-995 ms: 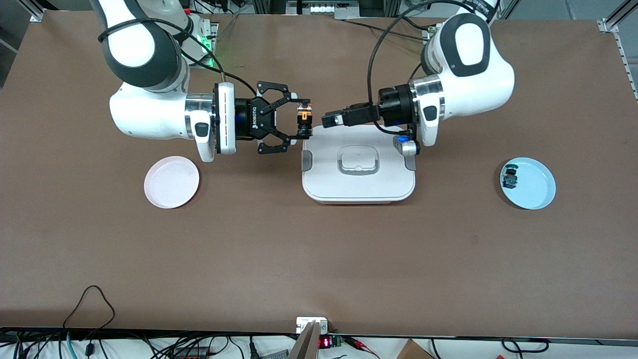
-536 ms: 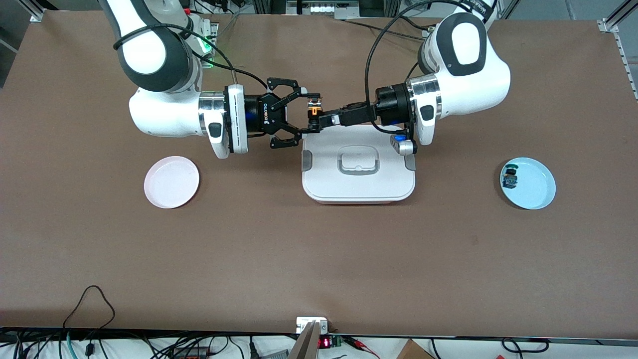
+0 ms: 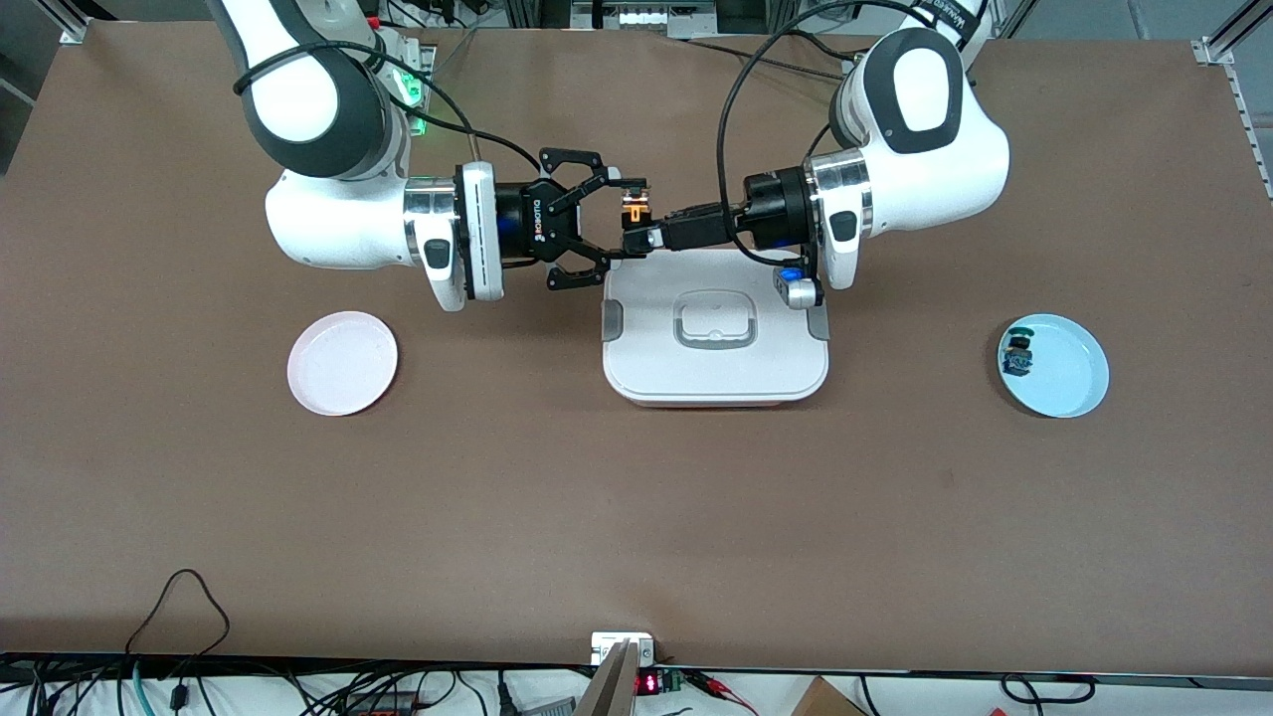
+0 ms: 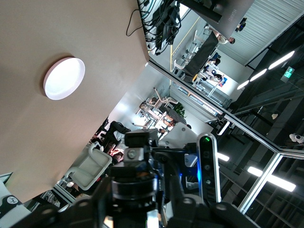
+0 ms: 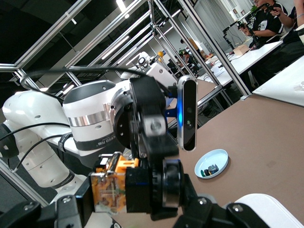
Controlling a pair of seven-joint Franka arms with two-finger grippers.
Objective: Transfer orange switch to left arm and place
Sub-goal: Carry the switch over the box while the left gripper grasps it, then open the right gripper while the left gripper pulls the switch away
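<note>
Orange switch: in the air between the two claws, over the surface just past the box's edge farthest from the front camera; also seen close in the right wrist view.
Right claw: fingers closed on the switch, reaching in from the right arm's end.
Left claw: meets the switch from the left arm's end; fingers part open; whether they are closing cannot be told.
Box: white, lid on, mid-surface, below and nearer the camera than both claws.
Pink plate: bare, toward the right arm's end, well apart from the box.
Blue plate: toward the left arm's end, holding a small blue part.
Open brown surface: lies nearer the camera.
</note>
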